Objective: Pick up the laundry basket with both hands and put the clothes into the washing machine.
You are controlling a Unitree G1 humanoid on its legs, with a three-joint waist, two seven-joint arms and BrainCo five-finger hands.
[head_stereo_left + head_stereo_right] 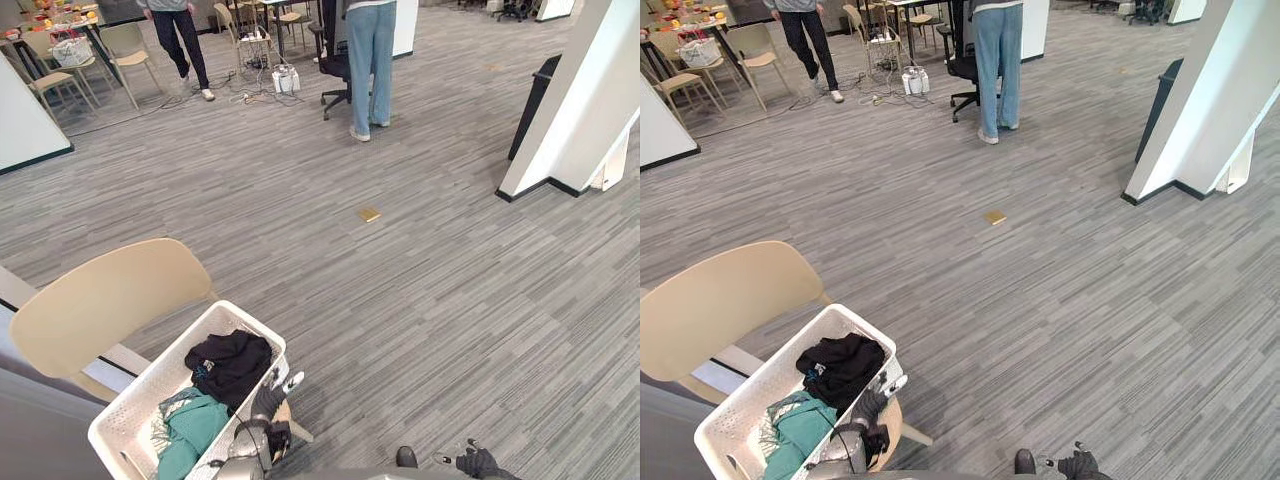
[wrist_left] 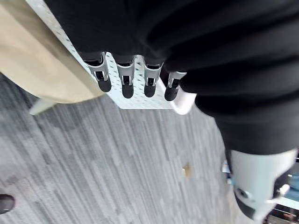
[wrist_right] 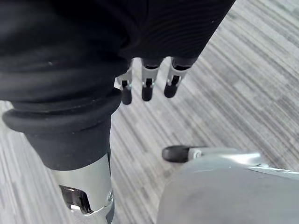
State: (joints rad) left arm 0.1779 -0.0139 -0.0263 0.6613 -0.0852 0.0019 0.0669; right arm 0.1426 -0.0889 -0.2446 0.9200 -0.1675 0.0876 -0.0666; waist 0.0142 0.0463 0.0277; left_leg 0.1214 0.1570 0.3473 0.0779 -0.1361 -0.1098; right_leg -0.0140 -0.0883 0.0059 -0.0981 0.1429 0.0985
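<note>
On beige moulded chair [image 1: 100, 300]: white perforated plastic laundry basket [image 1: 140, 395], clothes [image 1: 230, 362] inside. Beside basket wall: left hand [image 1: 268, 398], fingers [image 2: 127, 81] straight, empty; right of basket: right hand [image 1: 478, 463] slack, empty.

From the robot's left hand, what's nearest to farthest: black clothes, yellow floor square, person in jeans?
From the left hand, left eye view:
1. Black clothes, in the basket beside it.
2. Yellow floor square, mid-floor ahead.
3. Person in jeans, far back.
</note>
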